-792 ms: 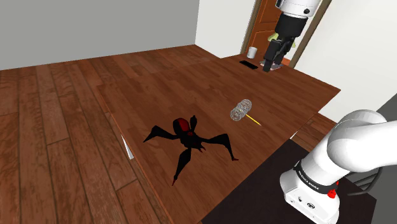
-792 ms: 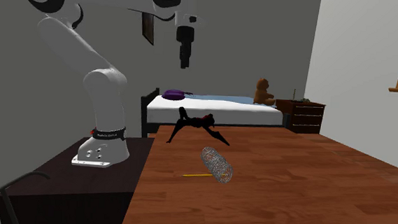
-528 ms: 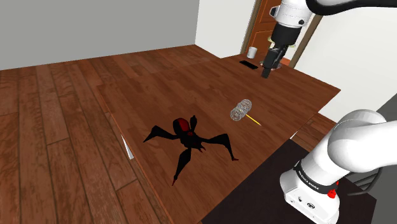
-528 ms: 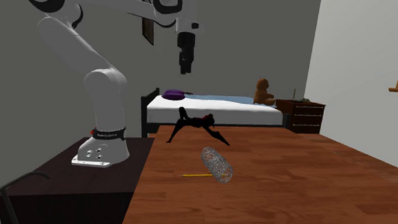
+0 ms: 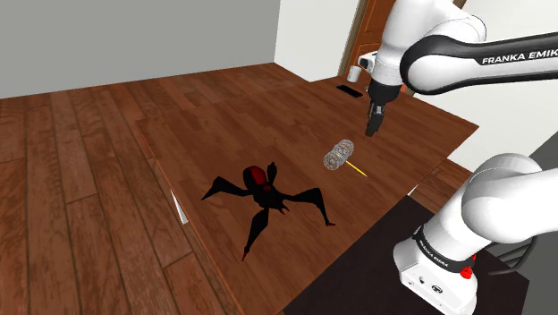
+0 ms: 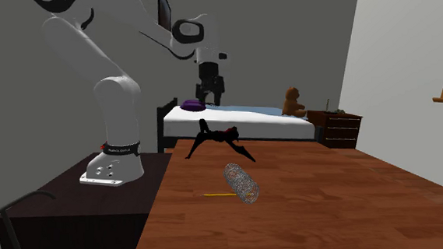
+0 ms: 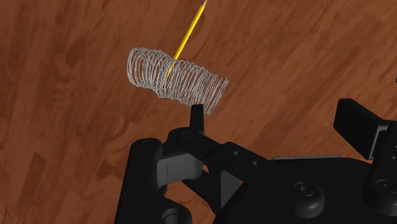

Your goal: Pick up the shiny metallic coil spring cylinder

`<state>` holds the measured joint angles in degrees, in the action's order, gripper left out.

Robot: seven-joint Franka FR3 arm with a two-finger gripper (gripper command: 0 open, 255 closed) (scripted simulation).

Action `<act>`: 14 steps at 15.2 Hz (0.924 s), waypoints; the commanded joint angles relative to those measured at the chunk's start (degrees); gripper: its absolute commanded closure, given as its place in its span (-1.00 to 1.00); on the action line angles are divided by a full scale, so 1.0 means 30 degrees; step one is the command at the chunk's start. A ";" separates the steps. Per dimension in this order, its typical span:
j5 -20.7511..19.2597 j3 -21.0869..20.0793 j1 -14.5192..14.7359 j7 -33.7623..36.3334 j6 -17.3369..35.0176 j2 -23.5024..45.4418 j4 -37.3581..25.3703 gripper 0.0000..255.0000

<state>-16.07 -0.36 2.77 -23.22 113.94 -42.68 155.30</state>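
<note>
The coil spring (image 5: 338, 154) (image 6: 241, 182) (image 7: 177, 79), a silvery wire cylinder, is lying on its side on the brown wooden tabletop (image 5: 224, 134) (image 6: 325, 195) (image 7: 76, 95). A thin yellow stick (image 5: 356, 168) (image 6: 218, 195) (image 7: 188, 32) is lying against it, one end showing through the coils and the rest pointing away across the wood.

The pincer (image 5: 370, 129) (image 6: 211, 103) (image 7: 277, 118) is hanging in the air above the tabletop, fingers pointing down and clear of the spring. In the shoulder view it is sitting up and to the right of the spring, near it but apart. In the wrist view the spring is lying just beyond the tip of one black finger (image 7: 197, 114), off to that finger's side rather than in the gap between the two. The fingers are standing apart with bare wood between them, so the pincer is released and grasping nothing.

A black spider toy (image 5: 264, 192) (image 6: 221, 137) with red markings is sitting on the tabletop, toward the shoulder view's lower left of the spring. A small white cup (image 5: 355, 72) is standing at the far edge near a brown door (image 5: 358, 36).

In the second exterior view a bed (image 6: 243, 122) is standing behind the tabletop, with a purple cushion (image 6: 193, 105) and a brown teddy bear (image 6: 293, 102) on it and a dark wooden nightstand (image 6: 334, 127) beside it. The white arm's base is resting on its dark stand (image 6: 91, 206).
</note>
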 commanded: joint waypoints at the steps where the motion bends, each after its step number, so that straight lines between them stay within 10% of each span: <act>1: -0.1377 0.0276 -0.0105 -0.1230 0.1613 0.0228 0.1063 -1.00; 9: -0.9200 0.1120 -0.2732 -0.3790 0.9857 0.4662 0.3187 -1.00; 14: -1.8515 0.0494 -0.6239 -0.1111 1.4434 0.9516 0.1840 -1.00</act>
<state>-63.56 1.65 -13.46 -29.45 154.18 -18.11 162.39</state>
